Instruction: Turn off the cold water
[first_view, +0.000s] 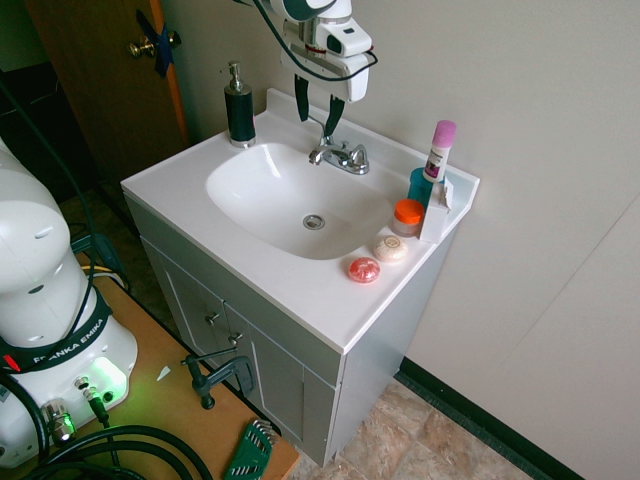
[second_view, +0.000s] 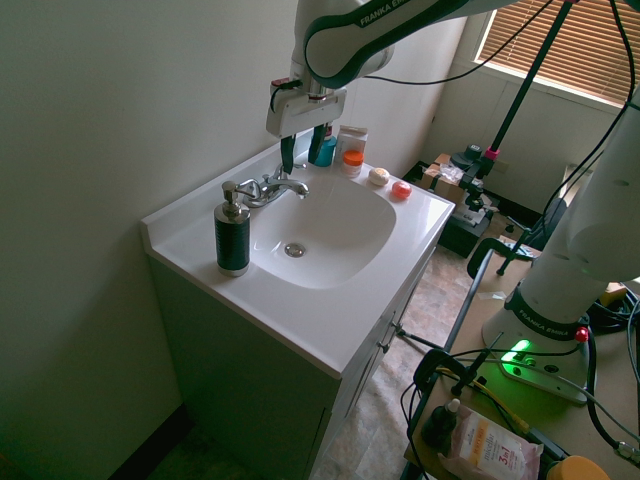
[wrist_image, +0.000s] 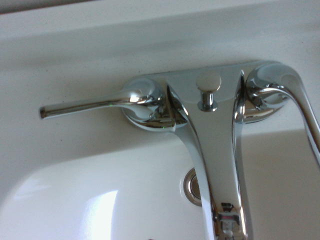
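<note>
The glossy white moulded vanity top (first_view: 300, 290) is one smooth slab with a low backsplash, carried on a grey cabinet with panelled doors. Sunk into it is a rounded, oval white basin (first_view: 262, 205) with a small ringed metal drain (first_view: 314, 221) at its bottom.

The white Franka arm (second_view: 370, 30), smooth and rounded, comes down over the back of the sink. Its gripper (first_view: 318, 106) points down, and its two dark, slim fingers (first_view: 301, 97) stand apart with a clear gap between them, holding nothing, just above the faucet.

On the rim, at the back corner away from the other toiletries, stands a dark cylindrical soap dispenser with a silvery pump head (first_view: 239, 105). At the opposite corner, a white bottle with a pink cap (first_view: 439, 150) rises over a teal container (first_view: 419, 185), next to a small white jar with an orange lid (first_view: 407, 215).

The low, mirror-bright chrome faucet (first_view: 340, 155) sits at the back edge of the basin, its tapering spout (wrist_image: 215, 165) curving out over the bowl, with a small round lift knob (wrist_image: 208, 87) on the base.

The cold water lever (wrist_image: 282, 95), a curved polished chrome handle on a domed base, sits at the faucet's right end, swept forward towards the basin. Its matching left-hand chrome lever (wrist_image: 90, 106) is a thin rod pointing sideways.

Two little soaps lie on the front rim: one round, cream and ridged (first_view: 390, 248), one round, red and glossy (first_view: 363, 269).
</note>
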